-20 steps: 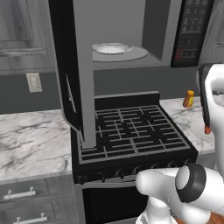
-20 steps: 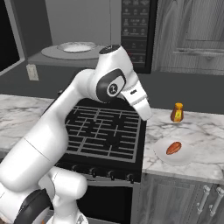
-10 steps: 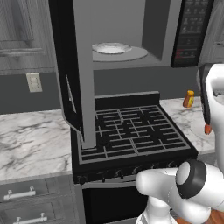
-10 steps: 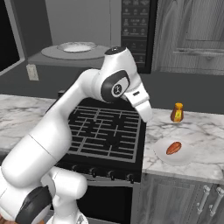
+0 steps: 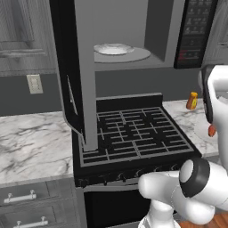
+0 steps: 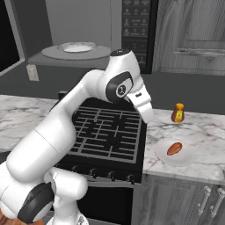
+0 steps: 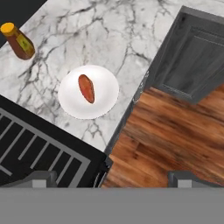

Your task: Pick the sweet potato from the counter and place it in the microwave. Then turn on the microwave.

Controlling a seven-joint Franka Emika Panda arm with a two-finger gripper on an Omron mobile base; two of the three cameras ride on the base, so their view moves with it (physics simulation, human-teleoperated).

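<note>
The spread, empty end effector hovers high over the surface; the sweet potato lies at eleven o'clock, long axis near twelve-to-six.

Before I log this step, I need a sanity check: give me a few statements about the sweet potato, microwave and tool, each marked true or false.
1. The sweet potato lies on a white plate on the counter. True.
2. The microwave door is shut. False: it hangs open, with the round plate inside showing.
3. The tool is clamped on the sweet potato. False: it is open and hangs apart from it, holding nothing.
4. An orange bottle stands on the counter beyond the plate. True.
5. The sweet potato is already in the microwave. False: it is on the counter plate.
</note>
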